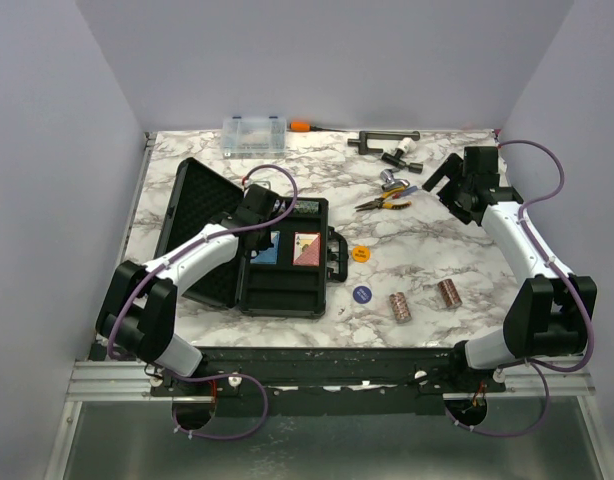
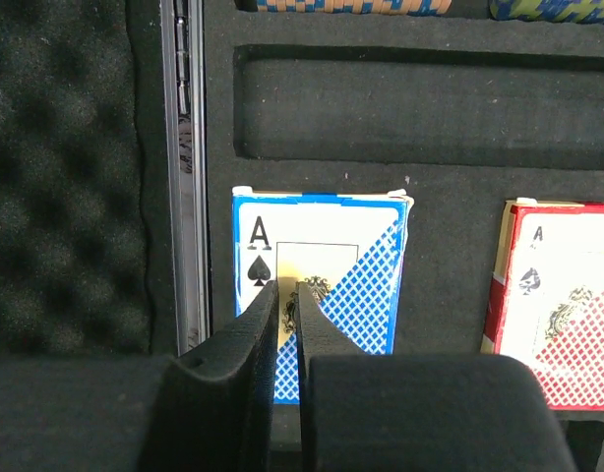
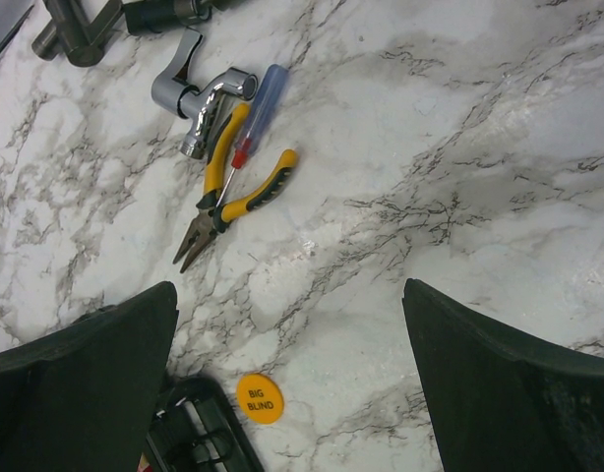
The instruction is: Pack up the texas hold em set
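- Black foam lines the case (image 1: 287,288), which lies open left of centre in the top view, with its lid (image 1: 202,200) laid back toward the left.
- Two packs sit side by side in foam pockets of the case base. In the left wrist view the blue deck (image 2: 327,265) is at centre and the red deck (image 2: 563,305) at the right edge.
- The left gripper (image 2: 288,290) hangs over the lower part of the blue deck. Its fingers are drawn almost together with a thin slit between them and nothing visible in it. Whether they touch the pack cannot be told.
- The right gripper (image 3: 287,295) is at the upper right of the top view, over the marble table (image 1: 437,240). Its fingers are spread wide and hold nothing.
- Right of the case on the table lie the orange disc (image 1: 360,253), the blue disc (image 1: 362,294) and, lower right, the chip rolls (image 1: 400,306).
- Yellow-handled pliers (image 3: 228,202) lie at the upper left of the right wrist view.
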### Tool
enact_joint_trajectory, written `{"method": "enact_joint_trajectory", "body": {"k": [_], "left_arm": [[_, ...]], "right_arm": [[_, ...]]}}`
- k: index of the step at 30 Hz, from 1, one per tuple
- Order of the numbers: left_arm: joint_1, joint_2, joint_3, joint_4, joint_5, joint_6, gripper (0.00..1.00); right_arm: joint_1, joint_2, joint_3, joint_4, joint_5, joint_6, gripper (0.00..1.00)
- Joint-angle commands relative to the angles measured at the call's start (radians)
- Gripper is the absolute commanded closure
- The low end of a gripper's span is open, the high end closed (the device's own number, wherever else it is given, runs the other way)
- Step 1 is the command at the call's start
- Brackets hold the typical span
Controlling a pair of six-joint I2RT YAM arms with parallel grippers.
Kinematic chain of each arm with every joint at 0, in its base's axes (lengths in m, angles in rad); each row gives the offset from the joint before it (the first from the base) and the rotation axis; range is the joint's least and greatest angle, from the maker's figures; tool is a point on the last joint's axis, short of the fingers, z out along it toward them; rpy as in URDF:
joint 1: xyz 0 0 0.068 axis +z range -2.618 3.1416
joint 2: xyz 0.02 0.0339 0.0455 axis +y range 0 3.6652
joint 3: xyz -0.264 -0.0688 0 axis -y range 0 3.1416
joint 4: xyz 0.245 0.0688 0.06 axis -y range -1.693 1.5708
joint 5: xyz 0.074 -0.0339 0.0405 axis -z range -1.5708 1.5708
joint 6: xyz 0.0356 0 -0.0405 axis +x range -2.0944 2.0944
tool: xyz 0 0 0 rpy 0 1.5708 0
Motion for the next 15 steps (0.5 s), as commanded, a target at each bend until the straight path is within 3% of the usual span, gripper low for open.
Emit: {"method": "enact_joint_trajectory", "body": {"k": [1,9,15], "left_arm": [[0.008,0.036,-0.005,0.000,0.031,-0.022,0.90],[0.010,0.014,-0.051,0.012,0.042,-0.033,0.90],[0.008,-0.108,-0.092,0.008,0.070,-0.037,0.89]], "right_arm": [[-0.003,0.010,-0.015,0.008,-0.021,-0.012,0.00],[-0.003,0.016,-0.017,0.011,-0.024,-0.014,0.00],[-0.002,0.027,-0.018,0.018,-0.031,-0.015,0.00]]}}
